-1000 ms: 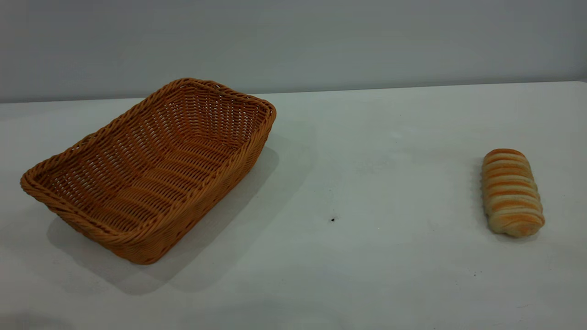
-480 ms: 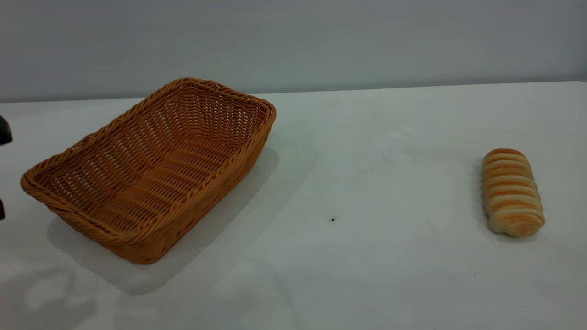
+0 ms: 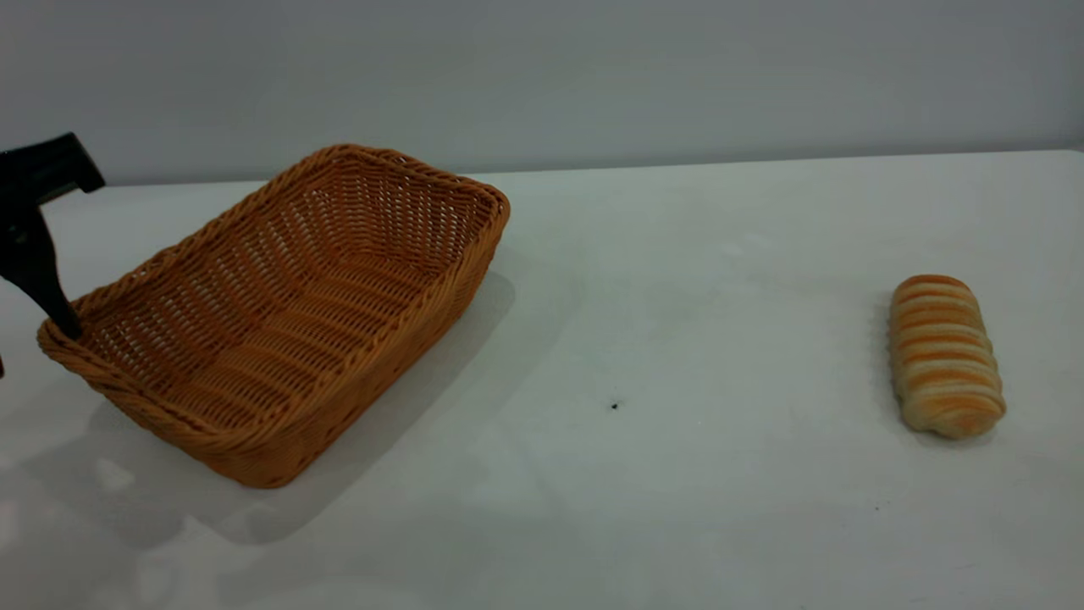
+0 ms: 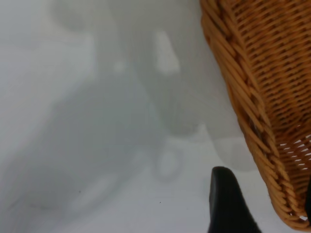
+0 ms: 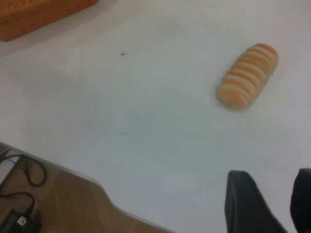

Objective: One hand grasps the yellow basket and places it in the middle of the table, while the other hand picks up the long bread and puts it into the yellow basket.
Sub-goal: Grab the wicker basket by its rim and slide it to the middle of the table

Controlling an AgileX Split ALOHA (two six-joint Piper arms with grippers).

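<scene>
The yellow basket (image 3: 279, 313) is a large orange-tan wicker one and stands on the left half of the table (image 3: 677, 339). My left gripper (image 3: 34, 349) comes in from the left edge and is open. One finger is just inside the basket's left corner rim and the other is outside it. In the left wrist view the braided rim (image 4: 252, 126) lies between the fingers of my left gripper (image 4: 266, 187). The long bread (image 3: 944, 356), cream with orange-brown stripes, lies alone at the far right. My right gripper (image 5: 271, 174) is open and empty, well short of the bread (image 5: 248, 75).
A tiny dark speck (image 3: 615, 407) marks the middle of the table. The right wrist view shows the table's near edge, with wooden floor and cables (image 5: 24, 194) below it, and a corner of the basket (image 5: 39, 12).
My left gripper has come into the exterior view from the left and reached the basket's left corner, straddling the rim. Basket and bread have not moved.
</scene>
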